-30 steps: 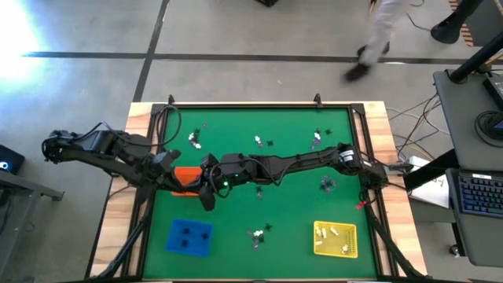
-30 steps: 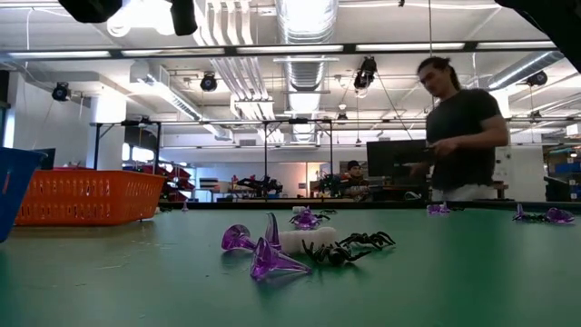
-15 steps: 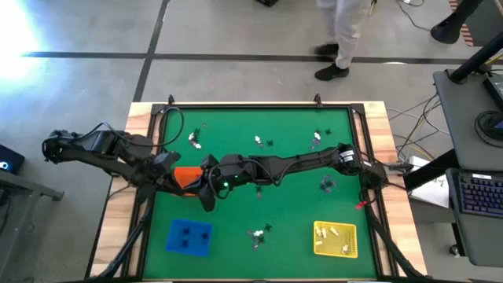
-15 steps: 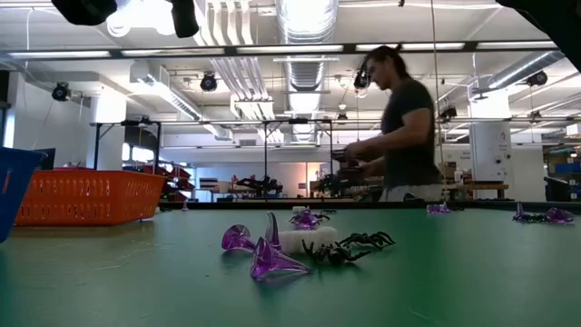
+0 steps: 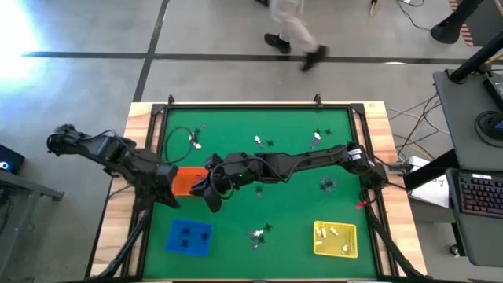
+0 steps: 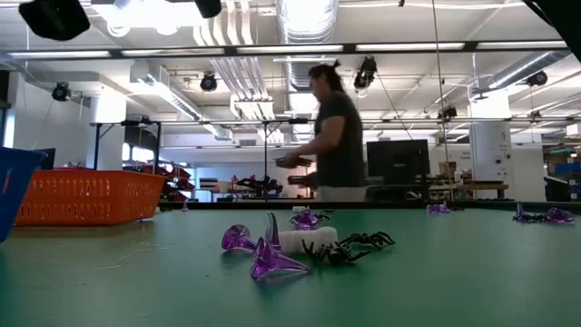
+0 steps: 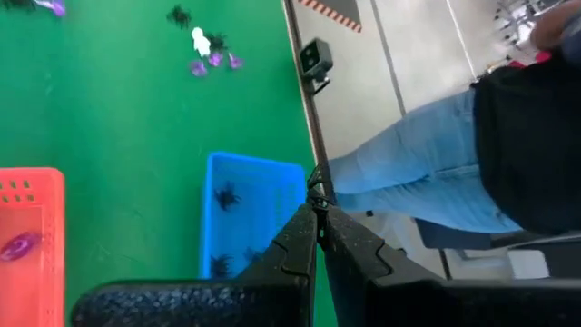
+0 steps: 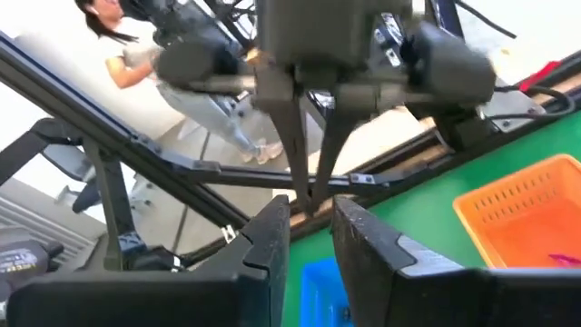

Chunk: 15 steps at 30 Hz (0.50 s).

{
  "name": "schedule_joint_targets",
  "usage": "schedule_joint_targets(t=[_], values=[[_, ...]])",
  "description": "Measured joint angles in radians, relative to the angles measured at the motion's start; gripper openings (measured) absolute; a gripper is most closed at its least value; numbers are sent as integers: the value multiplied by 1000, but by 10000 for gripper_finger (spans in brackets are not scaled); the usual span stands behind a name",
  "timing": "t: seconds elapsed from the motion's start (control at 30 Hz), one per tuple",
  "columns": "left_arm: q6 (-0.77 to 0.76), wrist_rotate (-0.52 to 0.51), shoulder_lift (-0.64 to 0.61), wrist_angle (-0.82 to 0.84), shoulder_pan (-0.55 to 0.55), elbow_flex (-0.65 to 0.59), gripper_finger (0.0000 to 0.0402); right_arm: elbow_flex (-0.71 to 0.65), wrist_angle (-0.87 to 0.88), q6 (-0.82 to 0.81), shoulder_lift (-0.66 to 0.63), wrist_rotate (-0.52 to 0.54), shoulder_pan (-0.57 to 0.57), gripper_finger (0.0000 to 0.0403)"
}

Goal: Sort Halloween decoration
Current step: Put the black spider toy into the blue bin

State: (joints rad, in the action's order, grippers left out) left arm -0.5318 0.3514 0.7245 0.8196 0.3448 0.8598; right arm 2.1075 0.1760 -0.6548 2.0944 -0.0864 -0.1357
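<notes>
Tiny trinkets lie scattered on the green mat: a white, black and purple cluster (image 5: 258, 233) toward the near edge, shown close in the low view as purple cones (image 6: 263, 254), a white piece (image 6: 306, 239) and a black spider (image 6: 349, 247). Other clusters (image 5: 263, 142) lie nearer the far edge. My left gripper (image 5: 163, 189) hangs shut on a black spider at the orange tray's (image 5: 185, 181) left end. My right gripper (image 5: 212, 201) hovers open and empty just right of that tray, facing the left gripper (image 8: 310, 202). One purple piece (image 7: 18, 245) lies in the orange tray.
A blue tray (image 5: 189, 237) holding black spiders (image 7: 225, 195) sits near the near-left corner. A yellow tray (image 5: 335, 239) with white pieces sits near-right. Both arms crowd the mat's left-middle. A person (image 6: 331, 136) walks past beyond the far edge.
My left gripper has drawn back from over the orange tray toward the table's left and near edge, uncovering more of the tray. My right arm has shifted only slightly. The person beyond the far edge has walked from right to left.
</notes>
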Motion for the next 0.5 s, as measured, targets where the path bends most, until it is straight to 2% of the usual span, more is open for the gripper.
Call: schedule_joint_targets(t=[0.1,0.3,0.5], values=[[-45,-30,12,-81,52,-77,0,0,40,0,-16,0,-2,73],[-171,-29,36,-350,174,-246,0,0,113,0,-36,0,-4,73],[-266,-80,70,-399,262,-338,0,0,126,0,-50,0,-4,73]])
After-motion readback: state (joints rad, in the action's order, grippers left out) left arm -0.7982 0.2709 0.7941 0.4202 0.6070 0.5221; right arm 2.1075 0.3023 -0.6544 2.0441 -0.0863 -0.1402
